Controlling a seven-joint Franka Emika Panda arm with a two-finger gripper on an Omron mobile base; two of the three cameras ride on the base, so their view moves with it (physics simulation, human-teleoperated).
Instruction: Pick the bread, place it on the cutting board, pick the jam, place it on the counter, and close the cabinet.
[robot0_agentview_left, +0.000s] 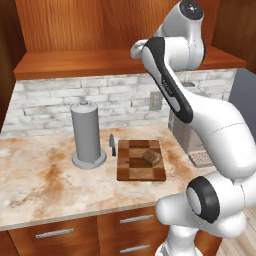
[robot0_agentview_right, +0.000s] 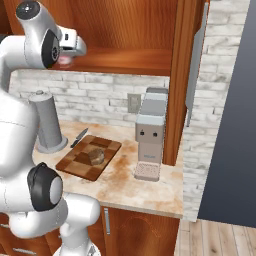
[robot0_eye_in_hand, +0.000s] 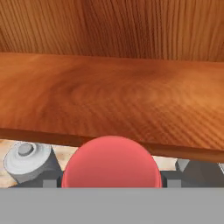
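Observation:
The dark brown bread (robot0_agentview_left: 151, 157) (robot0_agentview_right: 96, 156) lies on the checkered cutting board (robot0_agentview_left: 134, 169) (robot0_agentview_right: 75, 164) on the marble counter (robot0_agentview_left: 40, 180). My gripper (robot0_agentview_left: 137, 50) (robot0_agentview_right: 67, 56) is raised at the front edge of the open cabinet's shelf (robot0_agentview_left: 75, 62) (robot0_eye_in_hand: 113, 96). In the hand view the jam's red lid (robot0_eye_in_hand: 111, 164) sits tight between my two dark fingertips (robot0_eye_in_hand: 50, 179), so my gripper (robot0_eye_in_hand: 111, 181) is shut on the jar. A pinkish bit of the jam (robot0_agentview_right: 64, 60) peeks below the hand. The cabinet door (robot0_agentview_right: 179, 75) stands open, edge-on.
A grey cylindrical canister (robot0_agentview_left: 87, 132) (robot0_agentview_right: 47, 125) stands left of the board, with a knife (robot0_agentview_left: 112, 145) between them. A grey coffee machine (robot0_agentview_right: 150, 132) (robot0_agentview_left: 186, 131) sits right of the board beside the open door. Drawers (robot0_agentview_left: 55, 234) run below the counter.

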